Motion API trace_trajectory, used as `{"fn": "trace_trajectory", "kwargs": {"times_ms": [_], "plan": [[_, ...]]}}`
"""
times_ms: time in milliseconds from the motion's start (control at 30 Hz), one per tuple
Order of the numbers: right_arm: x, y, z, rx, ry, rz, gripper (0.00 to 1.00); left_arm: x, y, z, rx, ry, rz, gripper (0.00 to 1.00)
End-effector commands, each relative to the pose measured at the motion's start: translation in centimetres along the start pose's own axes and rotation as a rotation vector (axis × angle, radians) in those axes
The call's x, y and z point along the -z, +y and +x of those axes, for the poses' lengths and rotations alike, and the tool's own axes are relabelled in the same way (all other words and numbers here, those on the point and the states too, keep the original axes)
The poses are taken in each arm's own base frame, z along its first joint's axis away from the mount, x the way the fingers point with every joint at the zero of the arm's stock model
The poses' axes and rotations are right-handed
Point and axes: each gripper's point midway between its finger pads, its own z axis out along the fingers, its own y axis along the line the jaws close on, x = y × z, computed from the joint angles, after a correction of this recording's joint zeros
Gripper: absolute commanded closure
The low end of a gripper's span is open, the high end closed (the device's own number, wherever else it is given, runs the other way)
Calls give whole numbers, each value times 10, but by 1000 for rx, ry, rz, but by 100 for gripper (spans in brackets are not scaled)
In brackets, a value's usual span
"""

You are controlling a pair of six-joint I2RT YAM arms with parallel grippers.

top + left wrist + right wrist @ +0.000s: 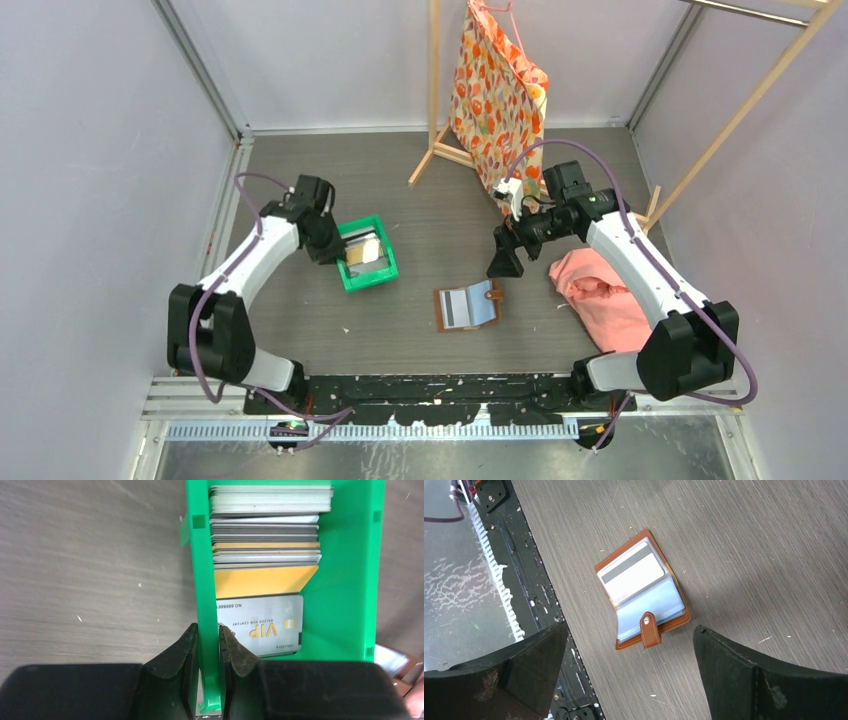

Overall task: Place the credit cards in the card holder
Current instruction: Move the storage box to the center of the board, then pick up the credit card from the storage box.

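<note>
While straddling frame-left wall of green bin, clamps it with left gripper, one finger pressed to each face. Credit cards stacked on edge inside bin, top centre of left wrist frame; grey VIP card lying nearest fingers, gold card just behind. Right gripper spread wide, hanging above card holder: open flat on table, centre of right wrist frame, white grey-striped card in upper pocket.

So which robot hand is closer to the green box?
Left. The left gripper pinches the green box's side wall. The right gripper hangs open near the wallet, well away from the box.
</note>
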Motion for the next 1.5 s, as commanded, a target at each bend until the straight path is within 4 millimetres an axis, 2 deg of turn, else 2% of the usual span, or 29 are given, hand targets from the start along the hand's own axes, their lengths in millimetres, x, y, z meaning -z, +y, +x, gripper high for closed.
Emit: {"fn": "trace_trajectory", "kwargs": {"times_ms": [0, 67, 233, 300, 367, 467, 567, 733, 800, 833, 867, 900, 967, 1000, 1067, 1167, 1267, 1333, 1467], "plan": [[3, 5, -8, 47, -37, -6, 0, 12, -16, 23, -19, -40, 75, 88], [1, 4, -7, 42, -33, -12, 0, 11, -22, 40, -48, -35, 83, 88], [-1, 3, -4, 44, -20, -14, 0, -3, -18, 66, -77, -21, 52, 84], [-1, 4, -3, 49, -18, -16, 0, -6, -14, 73, -83, -3, 52, 77], [0, 5, -4, 53, -18, -18, 0, -3, -11, 76, -103, 0, 50, 64], [1, 7, -4, 69, -20, -26, 0, 14, -13, 68, -154, -42, 78, 45], [5, 12, -5, 98, -27, -30, 0, 43, -27, 50, -245, -126, 149, 35], [18, 29, -13, 216, -86, -43, 0, 98, -83, 34, -629, -237, 468, 27], [22, 36, -22, 234, -125, -54, 0, 104, -102, 38, -858, -277, 601, 27], [21, 38, -28, 187, -150, -72, 0, 101, -105, 33, -916, -306, 609, 23], [18, 43, -32, 133, -167, -113, 0, 94, -101, 23, -930, -339, 555, 8], [15, 46, -33, 108, -167, -161, 0, 90, -100, 18, -946, -344, 535, 1], [11, 53, -24, 115, -124, -254, 0, 82, -98, 20, -1061, -289, 535, 0], [10, 54, -18, 117, -94, -273, 0, 78, -94, 26, -1108, -234, 525, 3], [2, 45, -9, 73, -62, -249, 0, 69, -91, 33, -1221, -207, 453, 6], [-2, 33, -7, 58, -62, -187, 0, 51, -87, 44, -1400, -222, 370, 9], [-5, 28, -5, 54, -49, -173, 0, 35, -77, 37, -1443, -227, 273, 16], [-8, 24, 0, 46, -33, -167, 0, 28, -78, 39, -1470, -227, 264, 20], [-11, 21, 3, 35, -19, -172, 0, 8, -77, 54, -1541, -171, 286, 29]]}}
